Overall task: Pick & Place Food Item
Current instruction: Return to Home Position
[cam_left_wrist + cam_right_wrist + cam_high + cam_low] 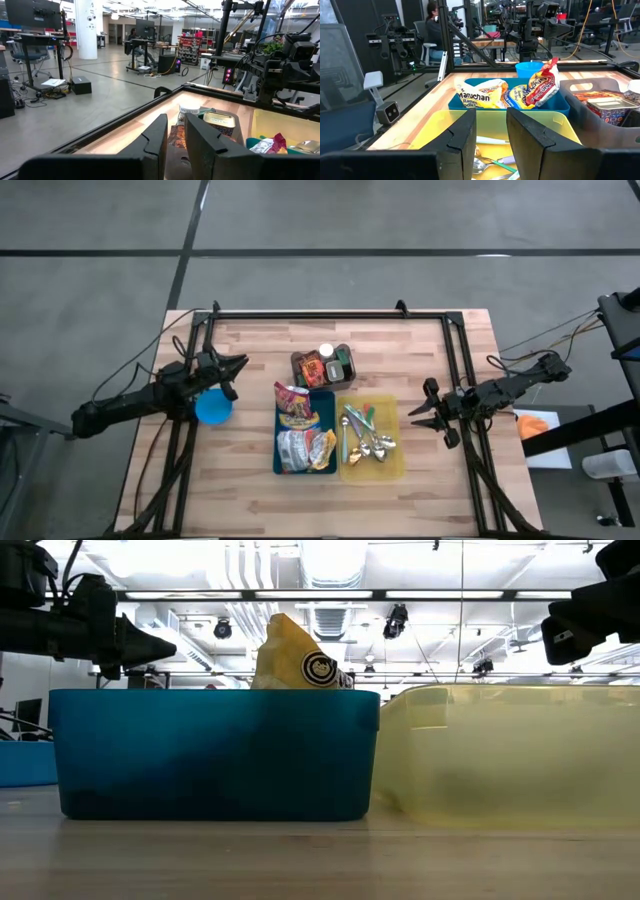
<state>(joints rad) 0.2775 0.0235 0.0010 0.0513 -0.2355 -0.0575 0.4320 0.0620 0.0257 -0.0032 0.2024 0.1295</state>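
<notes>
1. Yellow see-through plastic is being shown as the yellow bin [392, 408], which is being carried right of centre by the wooden bench [250, 490]. A heap of spoons [365, 435], some bare metal and some with coloured handles, is being held inside it.
2. The blue bin [329, 402] is being carried just beside the yellow bin, on its left. It is being filled by snack packets [298, 430], a noodle packet among them.
3. A dark grey bin [351, 370] is being carried behind those two. Tins and a white-capped container are being held in it.
4. A blue cup [213, 408] is being carried on the bench's left part, well apart from the bins.
5. The left gripper [238, 366] is being held above the bench beside the cup. Its fingers are being shown slightly parted, with nothing between them.
6. The right gripper [418, 416] is being held just right of the yellow bin, its fingers parted and empty.
</notes>
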